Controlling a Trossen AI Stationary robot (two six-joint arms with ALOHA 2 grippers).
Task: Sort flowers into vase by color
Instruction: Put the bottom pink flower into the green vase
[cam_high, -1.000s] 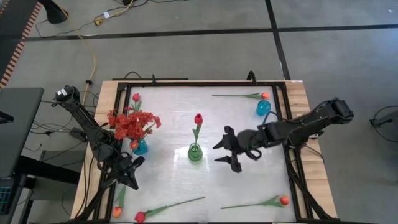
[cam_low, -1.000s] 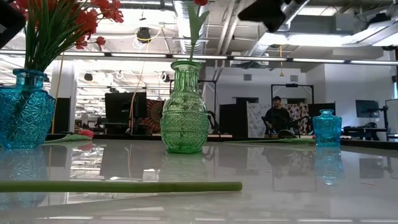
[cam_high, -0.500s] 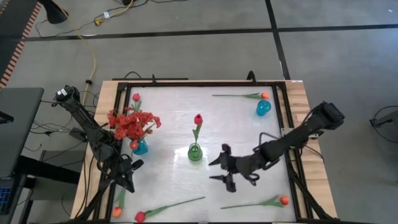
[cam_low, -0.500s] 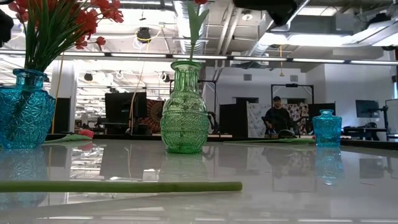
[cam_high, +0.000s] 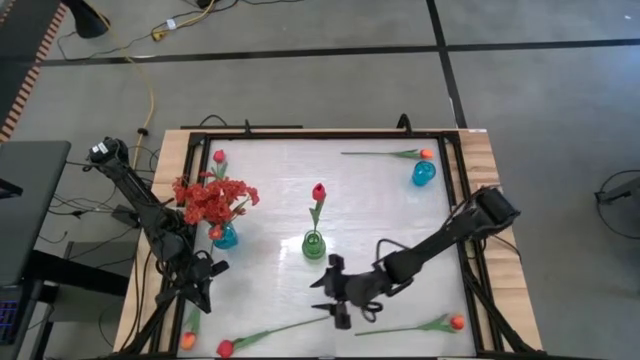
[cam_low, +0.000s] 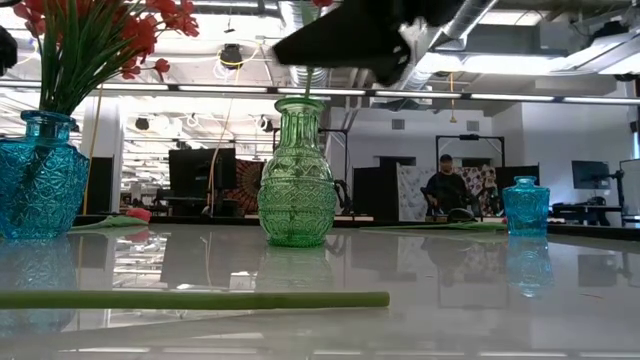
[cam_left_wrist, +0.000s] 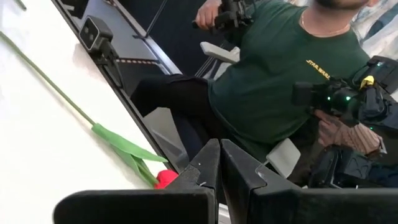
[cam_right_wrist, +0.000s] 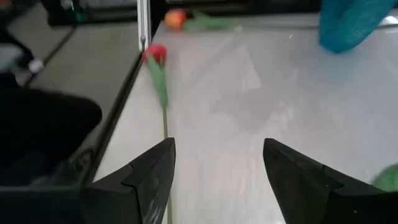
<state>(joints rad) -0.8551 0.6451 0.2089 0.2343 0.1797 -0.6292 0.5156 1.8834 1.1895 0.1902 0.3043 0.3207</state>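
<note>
My right gripper (cam_high: 328, 297) (cam_right_wrist: 217, 168) hangs open above the near middle of the table, just past the stem tip of a red tulip (cam_high: 226, 347) (cam_right_wrist: 155, 55) that lies flat along the near edge. It shows dark at the top of the low view (cam_low: 350, 35). My left gripper (cam_high: 205, 282) (cam_left_wrist: 219, 171) waits shut over the near left corner, above that tulip's bloom (cam_left_wrist: 165, 179). A green vase (cam_high: 313, 245) (cam_low: 297, 175) holds one red tulip (cam_high: 319, 190). A blue vase (cam_high: 225, 237) (cam_low: 38, 175) holds the bushy red spray (cam_high: 212, 198).
Orange tulips lie near right (cam_high: 456, 322), near left (cam_high: 188, 341) and at the far edge (cam_high: 425, 154); a red tulip (cam_high: 218, 156) lies far left. A small blue vase (cam_high: 424, 173) stands far right. A person in a green shirt (cam_left_wrist: 280, 74) sits beyond the near edge.
My right gripper has swung from the middle right of the table toward the near edge and the left, past the green vase, ending near the stem tip of the red tulip. It has stayed open. No flower or vase has moved.
</note>
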